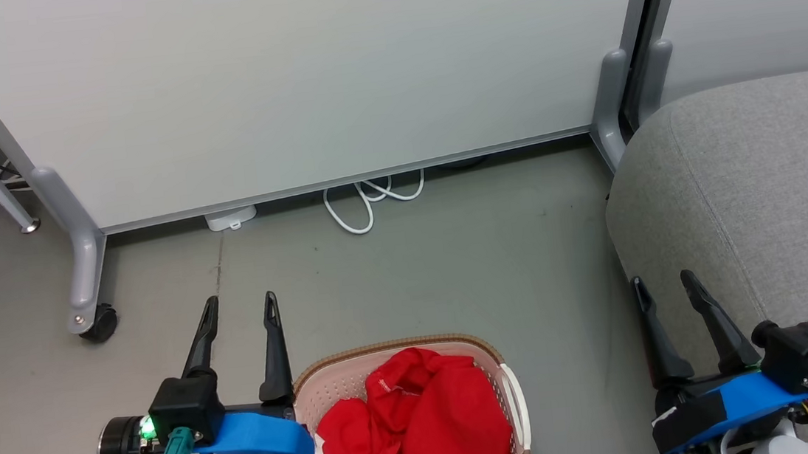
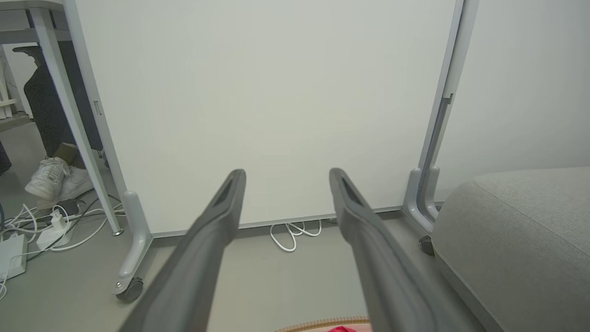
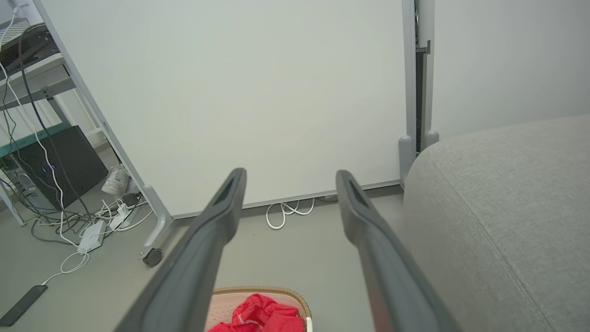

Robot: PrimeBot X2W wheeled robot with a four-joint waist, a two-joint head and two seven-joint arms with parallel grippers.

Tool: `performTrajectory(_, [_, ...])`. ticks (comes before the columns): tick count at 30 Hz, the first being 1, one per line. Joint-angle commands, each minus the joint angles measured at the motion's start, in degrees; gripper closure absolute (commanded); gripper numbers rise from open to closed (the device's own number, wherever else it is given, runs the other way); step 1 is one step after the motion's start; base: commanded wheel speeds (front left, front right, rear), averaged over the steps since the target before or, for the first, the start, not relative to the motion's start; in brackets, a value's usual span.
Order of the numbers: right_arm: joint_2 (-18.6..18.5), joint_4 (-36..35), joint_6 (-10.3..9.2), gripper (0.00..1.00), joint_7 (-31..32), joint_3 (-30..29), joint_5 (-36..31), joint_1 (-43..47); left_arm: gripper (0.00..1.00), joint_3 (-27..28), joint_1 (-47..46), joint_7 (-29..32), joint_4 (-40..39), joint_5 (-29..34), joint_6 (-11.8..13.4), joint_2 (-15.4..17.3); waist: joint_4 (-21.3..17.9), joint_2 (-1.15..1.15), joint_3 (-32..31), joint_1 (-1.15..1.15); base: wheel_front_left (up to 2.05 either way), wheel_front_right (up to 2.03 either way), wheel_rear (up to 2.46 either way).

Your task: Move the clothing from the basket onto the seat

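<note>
- left claw (image 1: 241,300): fingers spread wide, nothing between them. It hangs over bare floor, tips pointing away from the body.
- right claw (image 1: 661,278): also spread and empty, at the near left edge of the seat (image 1: 763,185). Can't tell its height above the cushion.
- clothing (image 1: 422,411): bunched red heap just right of the left claw, back behind its fingertips at about wrist level, and well left of the right claw. All of it is inside the basket (image 1: 386,348).
- Basket rim runs right by the left claw's right finger; can't tell if they touch.
- Step in hand, my read: first reach into the basket. The left claw is nearest, so draw back, swing right, tip the fingers down and enter over the heap's high fold.
- Bite deep into a thick middle fold. An edge pinch will likely slip or trail fabric. Keep off the perforated wall so the basket doesn't lift.
- Clear the rim and the seat's rounded edge before crossing, then release well onto the cushion, ahead-right of the right claw.
- Far ahead of both claws: white cable loop (image 1: 365,205) under the partition panel (image 1: 286,82), off the path.
</note>
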Motion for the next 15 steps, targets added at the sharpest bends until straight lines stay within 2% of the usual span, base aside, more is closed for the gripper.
performTrajectory(1, [-0.4,-0.2,0.11,0.0,-0.6,0.3,-1.5,-0.8,0.0,-0.4,-0.9,-0.7,0.0,1.5,0.2,0.2,0.0,0.0,0.0,0.0,0.0,0.0,0.0])
performTrajectory(15, [-0.4,-0.1,0.08,0.0,-2.1,0.9,-6.8,-0.6,0.0,-0.8,-1.0,-2.0,1.5,5.8,-1.3,0.2,0.1,0.0,0.3,0.0,0.0,0.0,0.0])
